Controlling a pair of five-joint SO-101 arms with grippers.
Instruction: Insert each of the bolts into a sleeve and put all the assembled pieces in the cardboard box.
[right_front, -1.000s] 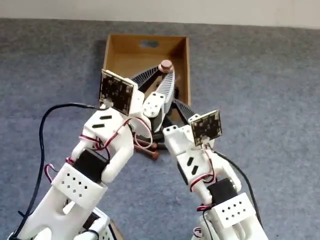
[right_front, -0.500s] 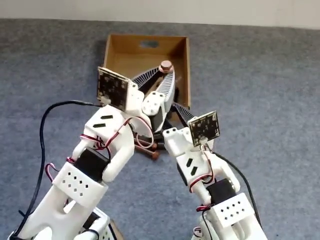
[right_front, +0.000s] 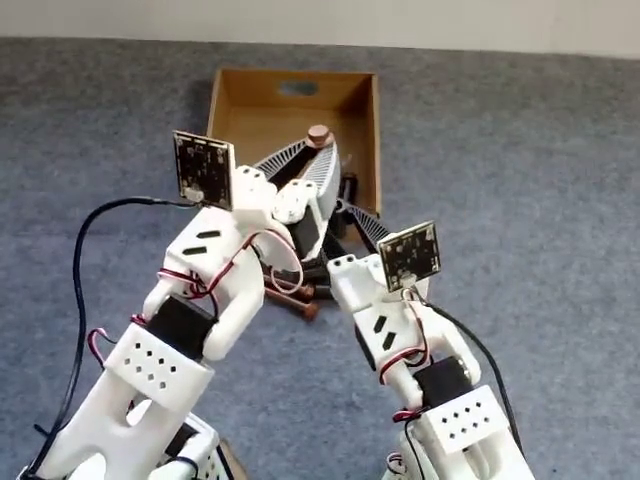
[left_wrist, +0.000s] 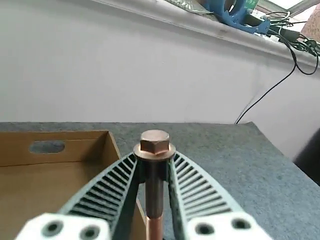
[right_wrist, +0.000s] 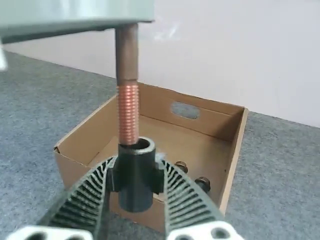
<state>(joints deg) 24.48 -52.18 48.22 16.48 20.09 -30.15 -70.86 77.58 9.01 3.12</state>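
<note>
Two pincers share this step: the right pincer (right_wrist: 135, 164) clamps the black cylindrical sleeve (right_wrist: 134, 187) upright, and the left pincer (left_wrist: 155, 161) grips the copper hex-head bolt (left_wrist: 155, 146), its thread tip at the sleeve's mouth. Lower it straight, axes aligned. The brown cardboard box (right_wrist: 210, 120) sits just beyond.

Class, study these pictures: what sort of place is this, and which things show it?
Probably a robotics lab or workshop: two white robot arms stand at a grey carpeted table, and cables and a blue object lie on a ledge behind.
</note>
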